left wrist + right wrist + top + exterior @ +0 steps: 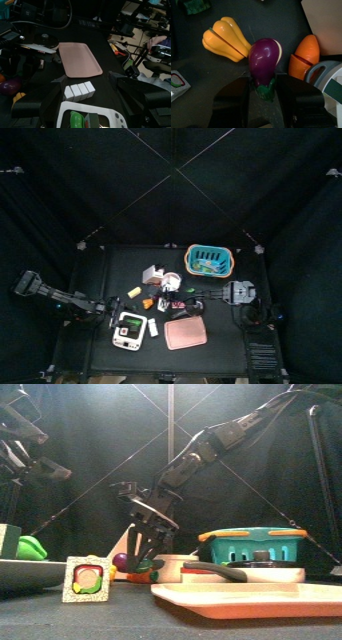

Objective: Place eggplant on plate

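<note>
Eggplant (264, 59), one: glossy purple, plump, green stem, held between the right gripper (264, 95)'s jaws. Yellow ribbed piece (226, 39) and orange piece (304, 57), one each, flanking it. Plate (78, 59), one: flat salmon-pink square, rounded corners, sitting nearby. Teal basket (210, 258), one, slatted. Left gripper (85, 107) hovering apart, jaws spread.

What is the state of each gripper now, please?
Left gripper: open, holding nothing.
Right gripper: partly closed, jaws either side of the eggplant, gripping it.
</note>
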Robot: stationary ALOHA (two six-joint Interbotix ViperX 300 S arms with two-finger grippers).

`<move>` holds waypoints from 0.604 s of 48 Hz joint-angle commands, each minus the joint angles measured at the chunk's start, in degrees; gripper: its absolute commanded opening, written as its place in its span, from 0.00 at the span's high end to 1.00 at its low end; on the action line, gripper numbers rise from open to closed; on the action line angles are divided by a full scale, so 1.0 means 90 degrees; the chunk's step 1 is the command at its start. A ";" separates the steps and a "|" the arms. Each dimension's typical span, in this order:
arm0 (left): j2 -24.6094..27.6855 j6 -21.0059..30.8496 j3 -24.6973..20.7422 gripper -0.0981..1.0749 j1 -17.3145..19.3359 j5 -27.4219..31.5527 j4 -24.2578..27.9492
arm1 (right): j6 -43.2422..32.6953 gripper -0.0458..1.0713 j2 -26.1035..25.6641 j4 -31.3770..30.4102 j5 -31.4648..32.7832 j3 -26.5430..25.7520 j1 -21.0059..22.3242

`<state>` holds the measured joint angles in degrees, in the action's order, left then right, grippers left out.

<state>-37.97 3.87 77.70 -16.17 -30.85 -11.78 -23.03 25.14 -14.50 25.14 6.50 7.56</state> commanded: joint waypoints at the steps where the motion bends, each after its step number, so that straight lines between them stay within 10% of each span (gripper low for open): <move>1: 0.0010 -0.0010 -0.0059 0.07 -0.0020 -0.0059 0.0000 | 0.0000 0.39 -0.0352 -0.0039 -0.0010 -0.0098 0.0010; 29: 0.0010 -0.0010 -0.0059 0.07 -0.0020 -0.0039 -0.0078 | -0.0215 0.39 -0.1396 0.0166 0.0264 0.0459 -0.0693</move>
<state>-37.97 3.87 77.78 -16.17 -30.85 -12.30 -23.82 16.96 -13.71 27.77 10.11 2.29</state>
